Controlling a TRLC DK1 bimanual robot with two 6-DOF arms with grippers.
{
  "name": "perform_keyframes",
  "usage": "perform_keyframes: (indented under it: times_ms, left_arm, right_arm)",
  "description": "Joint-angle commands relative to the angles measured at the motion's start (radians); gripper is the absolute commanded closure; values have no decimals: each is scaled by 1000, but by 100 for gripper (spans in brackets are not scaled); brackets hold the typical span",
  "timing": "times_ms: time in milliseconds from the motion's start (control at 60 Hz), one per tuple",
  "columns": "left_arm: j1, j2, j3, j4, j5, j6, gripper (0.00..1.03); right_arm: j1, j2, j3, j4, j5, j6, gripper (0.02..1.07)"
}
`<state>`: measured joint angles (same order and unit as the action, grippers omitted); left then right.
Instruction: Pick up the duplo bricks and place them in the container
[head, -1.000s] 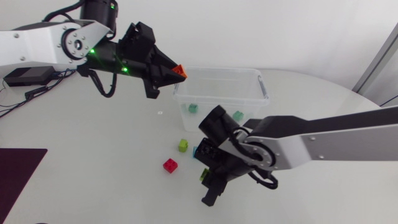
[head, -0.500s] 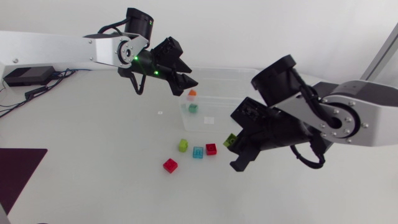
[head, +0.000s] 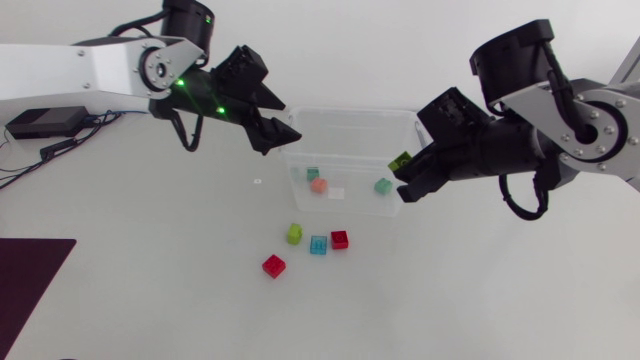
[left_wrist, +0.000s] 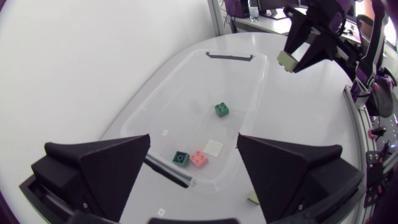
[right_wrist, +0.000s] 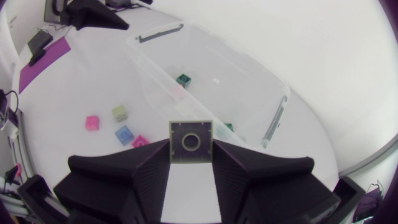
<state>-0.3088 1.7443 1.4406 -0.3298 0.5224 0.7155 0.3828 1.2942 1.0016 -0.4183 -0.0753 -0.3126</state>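
The clear container (head: 352, 122) stands at the table's back middle. In it lie a green brick (head: 313, 174), a salmon brick (head: 319, 185) and a teal brick (head: 383, 186). My left gripper (head: 285, 118) hangs open and empty over the container's left rim. The left wrist view looks down between its fingers (left_wrist: 112, 168) at the salmon brick (left_wrist: 199, 159). My right gripper (head: 404, 173) is shut on a lime brick (head: 401, 160) at the container's right side; the brick (right_wrist: 190, 142) sits between the fingertips. On the table in front lie lime (head: 294, 234), blue (head: 318, 245) and two red bricks (head: 339, 239).
A dark purple mat (head: 28, 280) lies at the front left corner. At the back left, a black box (head: 45, 122) with cables sits under my left arm. The second red brick (head: 273, 265) lies nearest the front.
My left gripper opened and the salmon brick dropped into the container; the arm drew back left. My right arm rose from the table toward the container's right side with the lime brick.
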Motion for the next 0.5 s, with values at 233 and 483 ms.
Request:
perform_keyframes:
  times_ms: [233, 483]
  left_arm:
    - [5, -216, -278, -60, -24, 53, 4]
    - [-15, -262, -491, -48, -51, 93, 4]
  right_arm:
    - [-51, 47, 75, 90, -6, 13, 78]
    - [-56, 125, 121, 176, -6, 33, 78]
